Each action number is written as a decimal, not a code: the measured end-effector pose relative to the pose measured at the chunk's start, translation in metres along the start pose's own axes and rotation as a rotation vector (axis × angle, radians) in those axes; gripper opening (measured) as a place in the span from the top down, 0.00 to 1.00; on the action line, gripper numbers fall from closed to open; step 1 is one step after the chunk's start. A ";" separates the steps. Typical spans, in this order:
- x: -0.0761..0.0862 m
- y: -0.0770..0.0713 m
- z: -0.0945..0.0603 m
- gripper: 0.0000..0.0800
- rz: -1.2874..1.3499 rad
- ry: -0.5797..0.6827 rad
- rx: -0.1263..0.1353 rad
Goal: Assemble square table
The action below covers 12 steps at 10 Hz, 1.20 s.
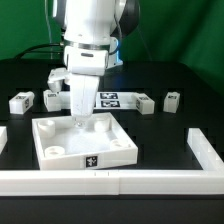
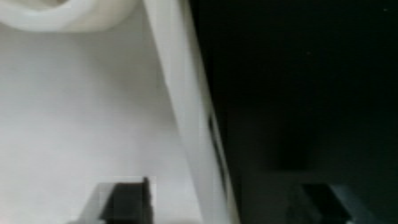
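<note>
Near the middle of the black table lies the square tabletop, a white tray with a raised rim, open side up. A black-and-white tag faces out from its near wall. The arm comes straight down over the tabletop's far side, and the gripper sits low there, hiding part of the far wall.

From the wrist view, the gripper has its two dark fingers spread apart. One is above the tray's white floor and the other above the black table, with the rim running between them. Neither finger is pressed to the rim, and nothing is held. A round corner socket shows at the end of that wall.

Beyond the tabletop, four short legs lie in a loose row: the outer left leg, the inner left leg, the inner right leg and the outer right leg. All are apart from the tabletop. Between the two inner legs, behind the arm, lies the marker board. A long white border rail runs along the near edge, just beside the tabletop, and a second rail lies on the right.
</note>
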<state>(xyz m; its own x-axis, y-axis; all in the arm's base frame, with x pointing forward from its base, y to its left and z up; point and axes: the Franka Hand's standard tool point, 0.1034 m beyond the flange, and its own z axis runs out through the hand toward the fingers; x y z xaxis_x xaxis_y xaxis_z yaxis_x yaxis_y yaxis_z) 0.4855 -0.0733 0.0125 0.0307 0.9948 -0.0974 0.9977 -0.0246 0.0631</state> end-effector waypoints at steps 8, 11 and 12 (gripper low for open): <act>0.000 0.000 0.000 0.92 0.003 0.000 0.002; 0.006 0.001 0.000 0.92 0.045 0.002 0.003; 0.029 0.006 -0.002 0.92 0.078 0.006 0.010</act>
<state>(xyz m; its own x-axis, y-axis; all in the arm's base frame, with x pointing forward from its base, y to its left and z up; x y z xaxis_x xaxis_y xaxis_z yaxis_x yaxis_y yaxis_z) 0.4918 -0.0440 0.0123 0.1077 0.9904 -0.0869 0.9929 -0.1026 0.0607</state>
